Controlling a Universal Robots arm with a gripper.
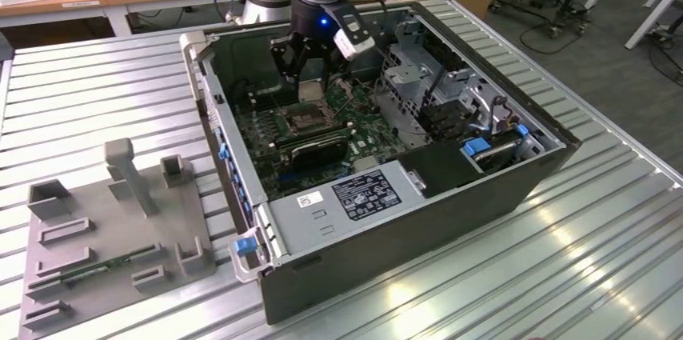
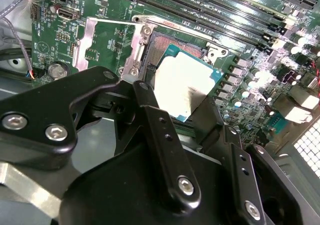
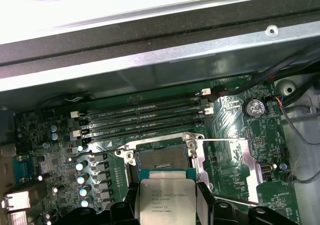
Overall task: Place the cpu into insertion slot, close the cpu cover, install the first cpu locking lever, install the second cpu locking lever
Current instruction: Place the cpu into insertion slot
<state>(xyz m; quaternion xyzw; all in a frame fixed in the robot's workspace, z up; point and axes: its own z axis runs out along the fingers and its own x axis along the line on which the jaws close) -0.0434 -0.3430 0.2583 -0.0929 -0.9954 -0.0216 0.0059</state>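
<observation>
While the cpu (image 3: 167, 202) is not yet seated, it is pinched edge to edge by the gripper (image 3: 167, 207), whose two black fingers (image 2: 152, 117) press against opposite sides of the pale, square chip. In both wrist views the chip hangs over part of the insertion slot (image 3: 162, 159), a dark socket with a silvery rim. Whether the chip touches the socket cannot be told. The cpu cover (image 2: 84, 42) is swung open and lies just beside the slot, with green motherboard (image 3: 227, 172) showing through its central window.

Four long black memory slots (image 3: 140, 116) run side by side near the socket, and a coin battery (image 3: 255, 106) sits beyond the open cover.

Seen from the exterior view, the arm reaches down into an open computer case (image 1: 427, 220) with the gripper above the socket. The case lies on a slatted metal table (image 1: 577, 268). A grey fixture tray (image 1: 107, 228) rests on the same table, towards the exterior view's left and well apart from the gripper.
</observation>
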